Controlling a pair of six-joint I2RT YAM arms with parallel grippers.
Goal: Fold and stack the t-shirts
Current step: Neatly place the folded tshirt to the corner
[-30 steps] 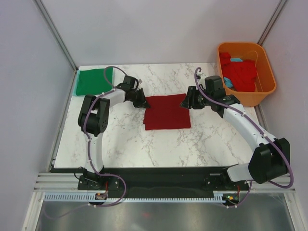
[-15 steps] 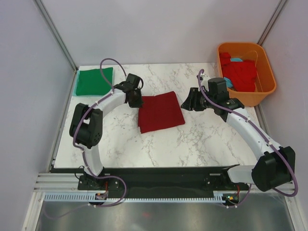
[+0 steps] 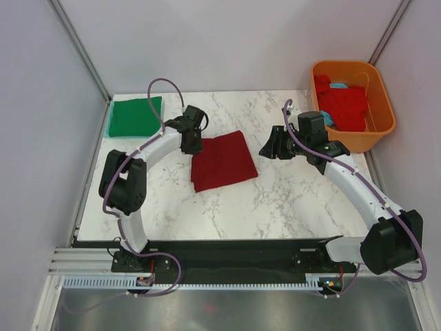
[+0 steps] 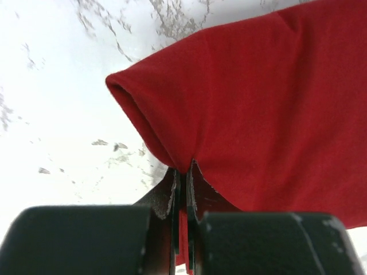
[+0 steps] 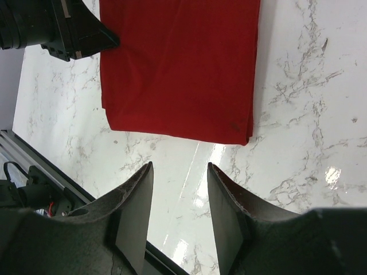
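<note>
A folded dark maroon red t-shirt (image 3: 223,161) lies on the marble table, skewed. My left gripper (image 3: 191,145) is shut on its far left corner; in the left wrist view (image 4: 184,169) the jaws pinch the cloth (image 4: 269,103). My right gripper (image 3: 267,149) is open and empty, just right of the shirt; the right wrist view (image 5: 180,172) shows it above bare table, near the shirt's edge (image 5: 178,69). A folded bright green t-shirt (image 3: 135,116) lies at the far left corner. Brighter red (image 3: 343,105) and light blue (image 3: 337,86) shirts sit in the orange tub.
The orange plastic tub (image 3: 381,131) stands at the far right, off the table's corner. Grey walls close in the left and right sides. A black base strip (image 3: 227,252) runs along the near edge.
My left gripper has dragged the maroon shirt leftward and turned it. My right gripper has stayed open and hardly moved.
</note>
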